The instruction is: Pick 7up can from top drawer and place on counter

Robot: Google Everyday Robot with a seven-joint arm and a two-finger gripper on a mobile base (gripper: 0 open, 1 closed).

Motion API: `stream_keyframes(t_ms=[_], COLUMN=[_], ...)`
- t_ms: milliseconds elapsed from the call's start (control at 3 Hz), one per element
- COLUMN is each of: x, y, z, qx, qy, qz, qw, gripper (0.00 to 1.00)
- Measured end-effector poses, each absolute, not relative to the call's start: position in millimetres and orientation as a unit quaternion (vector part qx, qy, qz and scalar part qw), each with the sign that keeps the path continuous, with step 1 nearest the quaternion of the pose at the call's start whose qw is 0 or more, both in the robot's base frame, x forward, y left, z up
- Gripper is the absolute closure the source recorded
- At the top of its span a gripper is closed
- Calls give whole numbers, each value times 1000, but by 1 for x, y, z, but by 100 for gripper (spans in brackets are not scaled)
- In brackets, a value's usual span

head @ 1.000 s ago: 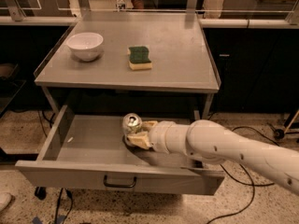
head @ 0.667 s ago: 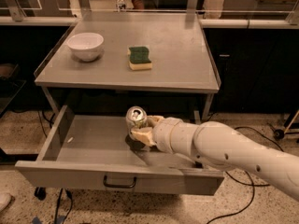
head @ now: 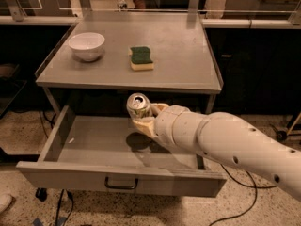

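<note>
Grasping is judged to be done: the 7up can (head: 138,105) is clamped between the fingers of the gripper (head: 149,117), just below the counter's (head: 188,65) front edge and slightly in front of it. The can is tilted, with its silver top turned up and outward. It is held clear of the floor of the top drawer (head: 117,179), which is pulled out from beneath the counter. A round shadow is cast on the drawer floor under the can, and nothing else is seen inside the drawer. How far round the can the lower finger reaches is partly hidden, so the grip is probably secure, though that cannot be confirmed.

Placing is left to do. The can is not yet above the counter's surface, so it has to be raised past the front edge, carried inward and set down upright. On the counter, a white bowl (head: 86,45) is seen about midway front to back by one side rim, and a green-and-yellow sponge (head: 141,58) lies near the middle. Bare surface is available toward the counter's front and its other side.
</note>
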State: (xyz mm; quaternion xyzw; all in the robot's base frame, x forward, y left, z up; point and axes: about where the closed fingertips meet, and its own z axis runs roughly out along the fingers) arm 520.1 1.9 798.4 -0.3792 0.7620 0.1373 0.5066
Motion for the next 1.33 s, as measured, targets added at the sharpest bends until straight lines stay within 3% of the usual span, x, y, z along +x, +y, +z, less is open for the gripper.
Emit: stream_keyframes(t_ms=[667, 1333], x=[536, 565], y=[-12, -75], z=[833, 868], qx=[-365, -331], qy=[771, 791], qz=[119, 66], qw=[508, 510], gripper=[100, 100])
